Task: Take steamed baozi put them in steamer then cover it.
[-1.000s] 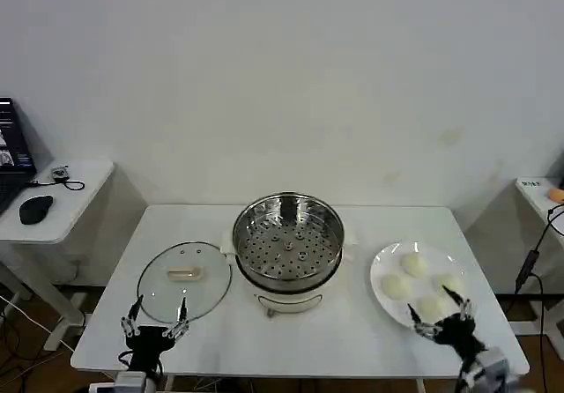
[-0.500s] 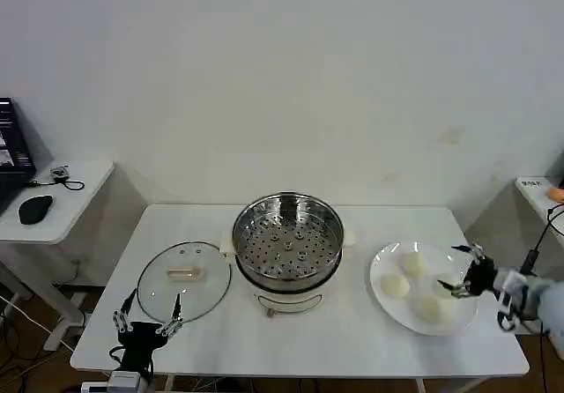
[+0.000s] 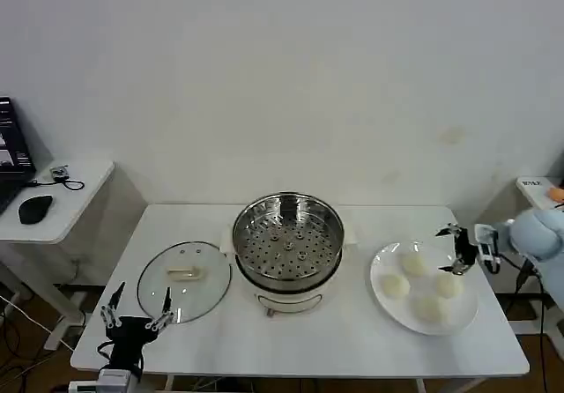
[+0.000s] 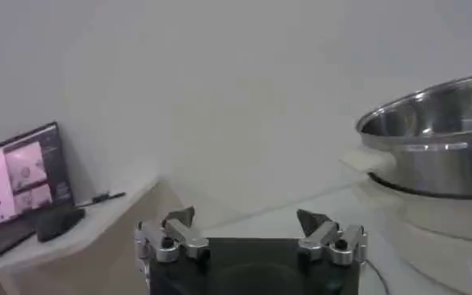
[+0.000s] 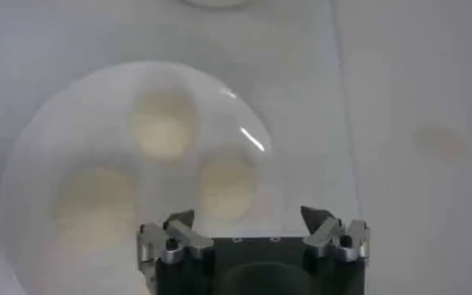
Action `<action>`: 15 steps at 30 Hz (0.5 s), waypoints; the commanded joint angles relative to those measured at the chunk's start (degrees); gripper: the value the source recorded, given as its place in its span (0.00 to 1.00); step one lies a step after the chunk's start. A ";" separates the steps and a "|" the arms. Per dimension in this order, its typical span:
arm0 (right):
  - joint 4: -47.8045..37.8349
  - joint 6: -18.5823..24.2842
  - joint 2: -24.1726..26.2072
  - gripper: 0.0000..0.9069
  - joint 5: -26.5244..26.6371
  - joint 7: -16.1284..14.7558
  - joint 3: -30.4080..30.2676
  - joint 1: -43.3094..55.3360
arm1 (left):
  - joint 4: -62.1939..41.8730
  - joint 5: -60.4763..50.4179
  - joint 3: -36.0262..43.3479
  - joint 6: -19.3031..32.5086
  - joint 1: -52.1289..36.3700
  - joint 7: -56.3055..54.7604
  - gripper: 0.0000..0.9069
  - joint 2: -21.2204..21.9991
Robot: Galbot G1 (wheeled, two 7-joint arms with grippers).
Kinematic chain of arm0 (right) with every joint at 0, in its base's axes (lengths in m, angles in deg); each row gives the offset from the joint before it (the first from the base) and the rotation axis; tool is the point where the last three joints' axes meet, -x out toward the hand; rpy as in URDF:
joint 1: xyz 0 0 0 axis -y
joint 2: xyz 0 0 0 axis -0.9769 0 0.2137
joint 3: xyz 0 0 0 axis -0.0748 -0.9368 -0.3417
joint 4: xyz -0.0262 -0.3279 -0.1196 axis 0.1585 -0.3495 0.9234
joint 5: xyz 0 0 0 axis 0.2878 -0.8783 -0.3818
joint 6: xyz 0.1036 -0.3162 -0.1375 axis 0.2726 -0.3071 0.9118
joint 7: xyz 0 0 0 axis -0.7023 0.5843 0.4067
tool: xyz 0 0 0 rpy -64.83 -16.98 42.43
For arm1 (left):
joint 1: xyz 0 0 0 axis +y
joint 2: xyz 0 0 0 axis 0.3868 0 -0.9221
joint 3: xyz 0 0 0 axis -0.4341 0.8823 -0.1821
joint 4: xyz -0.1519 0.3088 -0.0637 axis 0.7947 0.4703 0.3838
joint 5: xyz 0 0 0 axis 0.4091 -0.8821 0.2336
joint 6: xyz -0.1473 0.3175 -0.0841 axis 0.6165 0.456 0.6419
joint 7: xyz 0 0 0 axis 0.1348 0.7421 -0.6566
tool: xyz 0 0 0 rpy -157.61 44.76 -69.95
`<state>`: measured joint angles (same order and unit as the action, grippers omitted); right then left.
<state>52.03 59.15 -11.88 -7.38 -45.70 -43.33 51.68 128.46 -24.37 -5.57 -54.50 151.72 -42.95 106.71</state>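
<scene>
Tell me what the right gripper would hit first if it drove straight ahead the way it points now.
Probably the nearest steamed baozi on the white plate. The right gripper is open above the plate's outer side, aimed downward, with that bun just ahead between its fingertips. Depth is unclear, so it could meet bare plate instead.

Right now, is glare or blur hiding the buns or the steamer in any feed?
Head view: even light, steamer and four steamed baozi readable. Right wrist view: soft and washed out, buns pale blobs, a glare streak on the plate. Left wrist view: steamer wall shows bright reflections.
</scene>
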 commanded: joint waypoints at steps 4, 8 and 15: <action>-18.48 3.36 -12.91 1.00 -4.87 -4.85 -20.51 15.70 | 0.28 -0.24 -1.20 -0.03 0.10 0.24 1.00 0.32; -19.84 3.32 -14.10 1.00 -5.65 -4.12 -20.62 14.96 | -0.12 -0.25 -1.25 0.04 0.16 0.18 1.00 0.47; -23.34 3.57 -16.32 1.00 -7.63 -2.59 -19.77 14.87 | 0.08 -0.23 -1.61 0.13 0.19 0.20 1.00 0.49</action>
<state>36.36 61.88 -22.69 -12.23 -48.30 -58.86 63.06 128.46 -24.56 -6.83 -54.43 151.89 -42.81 107.20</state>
